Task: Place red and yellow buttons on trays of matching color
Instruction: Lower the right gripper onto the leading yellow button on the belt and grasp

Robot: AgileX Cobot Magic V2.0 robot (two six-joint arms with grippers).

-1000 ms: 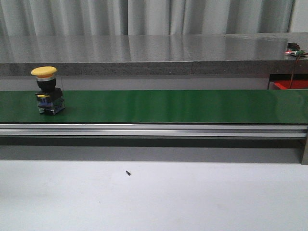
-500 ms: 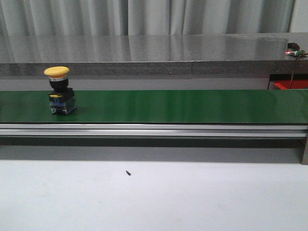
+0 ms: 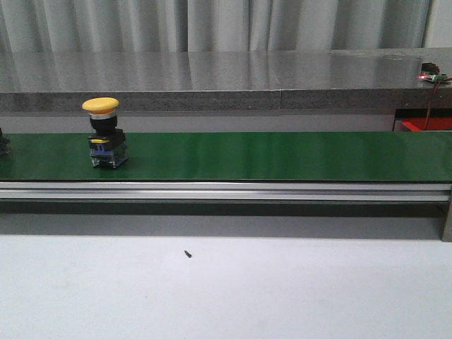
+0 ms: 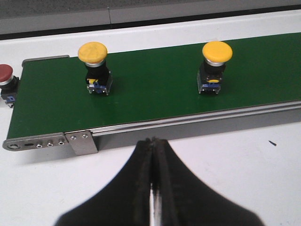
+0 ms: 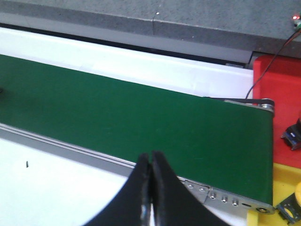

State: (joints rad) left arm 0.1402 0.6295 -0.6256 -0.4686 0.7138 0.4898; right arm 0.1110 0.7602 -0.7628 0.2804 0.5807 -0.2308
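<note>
A yellow button (image 3: 104, 132) stands upright on the green belt (image 3: 282, 155), left of the middle in the front view. The left wrist view shows it (image 4: 215, 67) with a second yellow button (image 4: 95, 68) behind it near the belt's start. A red button (image 4: 6, 82) sits just off that end. My left gripper (image 4: 154, 141) is shut and empty over the white table in front of the belt. My right gripper (image 5: 151, 155) is also shut and empty near the belt's other end. There a red tray (image 5: 277, 94) and a yellow tray (image 5: 282, 188) lie side by side.
A dark button body (image 5: 294, 134) lies at the red tray's edge, and a yellow-capped part (image 5: 292, 205) lies in the yellow tray. The belt's aluminium rail (image 3: 226, 191) runs along the front. A grey counter (image 3: 212, 78) stands behind. A small black speck (image 3: 188, 253) lies on the table.
The yellow button has ridden the belt to the right. A dark edge of another button has appeared at the front view's left border. Neither arm shows there.
</note>
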